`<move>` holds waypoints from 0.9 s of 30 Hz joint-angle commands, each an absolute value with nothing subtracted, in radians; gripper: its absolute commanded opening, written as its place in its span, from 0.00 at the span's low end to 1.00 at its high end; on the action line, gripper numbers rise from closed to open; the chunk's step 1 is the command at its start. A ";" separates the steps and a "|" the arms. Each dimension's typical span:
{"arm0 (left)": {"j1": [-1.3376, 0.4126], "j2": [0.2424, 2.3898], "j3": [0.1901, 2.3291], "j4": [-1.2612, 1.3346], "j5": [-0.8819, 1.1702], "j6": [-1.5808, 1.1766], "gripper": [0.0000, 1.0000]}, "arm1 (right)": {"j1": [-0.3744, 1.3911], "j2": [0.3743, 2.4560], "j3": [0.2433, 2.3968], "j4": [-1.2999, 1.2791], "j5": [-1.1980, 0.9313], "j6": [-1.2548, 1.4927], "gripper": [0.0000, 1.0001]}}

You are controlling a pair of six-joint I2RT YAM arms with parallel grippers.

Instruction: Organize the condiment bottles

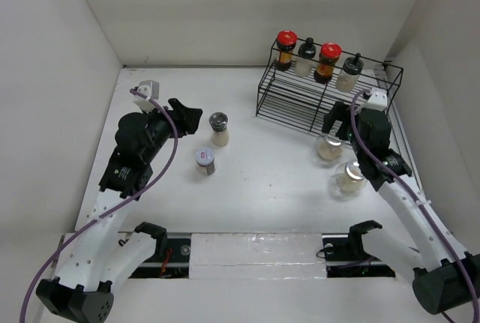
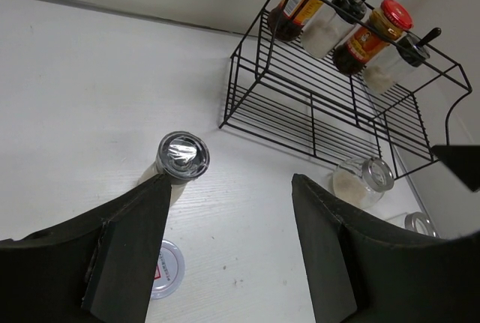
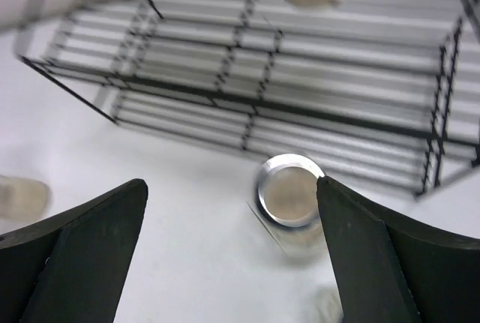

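White table [image 1: 262, 188]; squat clear jar [image 3: 289, 191] under right gripper [image 3: 231, 183], jaws apart

Overhead; both wrist views facing rack [image 1: 294, 103]

Bright even light; right wrist view blurred; shaker lid [image 2: 181, 152] glares.

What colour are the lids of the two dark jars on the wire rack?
Both jar lids are red; top external view shows it best.
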State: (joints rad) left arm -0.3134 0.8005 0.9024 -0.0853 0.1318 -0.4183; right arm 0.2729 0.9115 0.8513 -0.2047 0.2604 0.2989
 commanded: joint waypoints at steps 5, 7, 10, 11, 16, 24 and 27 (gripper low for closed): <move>-0.316 0.790 0.894 -0.032 0.152 -0.425 0.63 | 0.209 1.007 0.779 -0.304 0.331 0.342 1.00; -0.316 0.790 0.894 -0.032 0.152 -0.425 0.63 | 0.199 1.107 0.804 -0.266 0.322 0.331 1.00; -0.316 0.790 0.894 -0.032 0.152 -0.425 0.63 | 0.189 1.175 0.815 -0.198 0.284 0.308 1.00; -0.316 0.790 0.894 -0.032 0.152 -0.425 0.63 | 0.180 1.192 0.815 -0.169 0.275 0.308 1.00; -0.316 0.790 0.894 -0.032 0.152 -0.416 0.63 | 0.170 1.287 0.842 -0.156 0.275 0.308 1.00; -0.316 0.799 0.894 -0.032 0.152 -0.416 0.63 | 0.183 1.307 0.833 -0.144 0.287 0.317 0.60; -0.316 0.799 0.894 -0.032 0.152 -0.416 0.63 | 0.239 1.273 0.842 -0.176 0.287 0.327 0.54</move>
State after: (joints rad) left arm -0.3134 0.8032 0.9012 -0.0853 0.1356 -0.4206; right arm 0.1959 1.3190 0.8032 -0.1970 0.2840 0.3099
